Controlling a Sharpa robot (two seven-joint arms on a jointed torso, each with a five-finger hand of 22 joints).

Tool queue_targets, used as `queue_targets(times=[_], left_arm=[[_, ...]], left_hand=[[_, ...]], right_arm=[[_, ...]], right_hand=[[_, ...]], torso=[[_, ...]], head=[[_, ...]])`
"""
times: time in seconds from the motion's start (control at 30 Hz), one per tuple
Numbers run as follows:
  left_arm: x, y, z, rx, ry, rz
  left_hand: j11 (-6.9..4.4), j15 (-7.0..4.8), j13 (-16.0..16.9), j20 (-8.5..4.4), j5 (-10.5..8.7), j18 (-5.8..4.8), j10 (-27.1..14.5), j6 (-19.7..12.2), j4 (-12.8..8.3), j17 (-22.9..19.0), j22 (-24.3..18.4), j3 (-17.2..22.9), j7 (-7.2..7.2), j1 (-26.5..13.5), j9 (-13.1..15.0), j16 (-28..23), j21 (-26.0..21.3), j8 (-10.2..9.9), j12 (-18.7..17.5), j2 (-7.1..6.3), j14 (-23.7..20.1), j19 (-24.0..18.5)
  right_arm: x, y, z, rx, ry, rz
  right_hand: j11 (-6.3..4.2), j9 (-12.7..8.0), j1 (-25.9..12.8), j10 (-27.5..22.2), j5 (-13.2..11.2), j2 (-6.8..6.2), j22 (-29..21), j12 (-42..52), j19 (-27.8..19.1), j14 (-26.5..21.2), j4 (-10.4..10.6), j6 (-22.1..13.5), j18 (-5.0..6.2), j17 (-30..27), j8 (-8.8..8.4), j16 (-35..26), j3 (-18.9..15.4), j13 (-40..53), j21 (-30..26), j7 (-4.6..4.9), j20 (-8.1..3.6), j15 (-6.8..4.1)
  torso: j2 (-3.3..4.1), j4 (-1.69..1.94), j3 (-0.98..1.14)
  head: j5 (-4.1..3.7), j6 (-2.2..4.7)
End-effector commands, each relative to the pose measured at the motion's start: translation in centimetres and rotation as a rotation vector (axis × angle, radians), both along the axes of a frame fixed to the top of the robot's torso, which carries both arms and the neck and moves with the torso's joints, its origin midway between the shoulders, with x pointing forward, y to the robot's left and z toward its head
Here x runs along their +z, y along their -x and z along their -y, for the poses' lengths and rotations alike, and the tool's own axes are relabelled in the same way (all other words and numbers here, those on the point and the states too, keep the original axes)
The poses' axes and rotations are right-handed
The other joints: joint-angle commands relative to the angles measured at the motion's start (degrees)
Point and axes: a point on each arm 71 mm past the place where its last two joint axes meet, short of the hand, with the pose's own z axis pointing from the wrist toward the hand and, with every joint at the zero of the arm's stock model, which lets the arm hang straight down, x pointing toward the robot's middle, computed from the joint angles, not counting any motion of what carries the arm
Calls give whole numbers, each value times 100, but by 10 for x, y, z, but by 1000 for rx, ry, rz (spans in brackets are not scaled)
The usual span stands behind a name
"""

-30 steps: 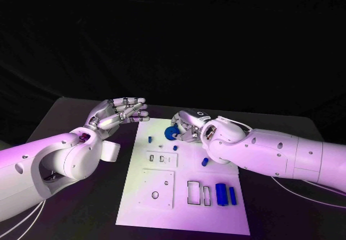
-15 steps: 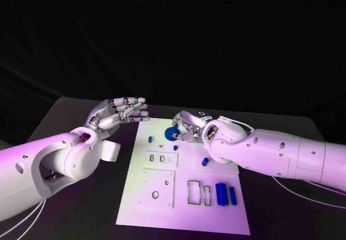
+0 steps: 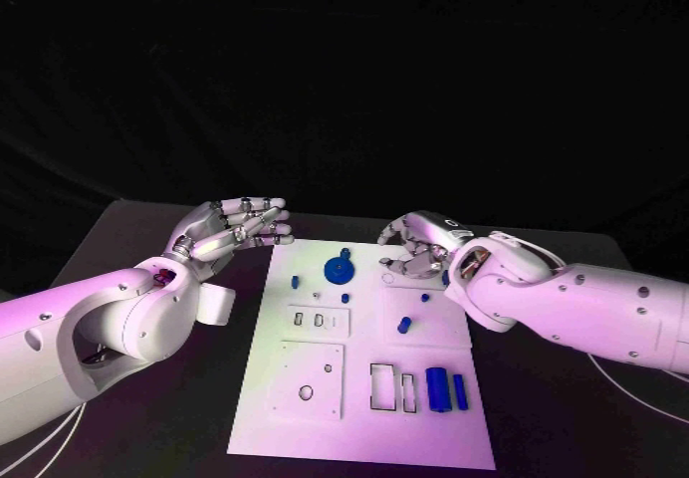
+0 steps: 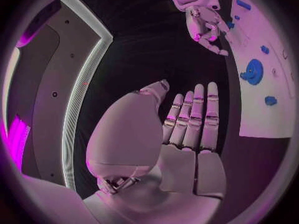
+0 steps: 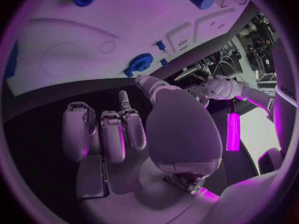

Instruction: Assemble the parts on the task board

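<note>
Task board (image 3: 366, 398) lies on the table between both hands. A round blue gear-like part (image 3: 339, 268) sits on it, near the right hand (image 3: 416, 249), whose fingers are loosely curled, holding nothing. The left hand (image 3: 230, 229) hovers off the board's edge, fingers together, empty. Before choosing another part, judge whether the gear sits flat.

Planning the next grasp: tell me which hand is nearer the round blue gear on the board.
Right. The right hand hovers just beside the blue gear; the left hand sits off the task board's far-left corner, farther away.
</note>
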Motion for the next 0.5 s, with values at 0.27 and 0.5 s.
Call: queue_targets(times=[0.27,0.5], left_arm=[[0,-2,3,-19,12,6],[-1,-5,3,-17,12,6]], left_hand=[[8,23,5,23,-26,74,-21,-27,-25,26,-15,48,281,-80,-8,-46,2,-33,-45,-15,-9,26],[8,23,5,23,-26,74,-21,-27,-25,26,-15,48,281,-80,-8,-46,2,-33,-45,-15,-9,26]], right_arm=[[5,12,65,15,-189,-70],[-8,10,105,-56,-166,-99]], right_hand=[[9,1,95,-191,-2,-133,27,-168,-181,504,-143,21,10,1125,-55,-58,-89,494,-212,18,10,37],[15,-6,248,-282,117,-131,-19,-265,-221,502,-271,-27,22,1119,-108,-63,-84,394,-275,31,11,40]], torso=[[-55,-117,112],[-62,-119,156]], head=[[-63,7],[-66,3]])
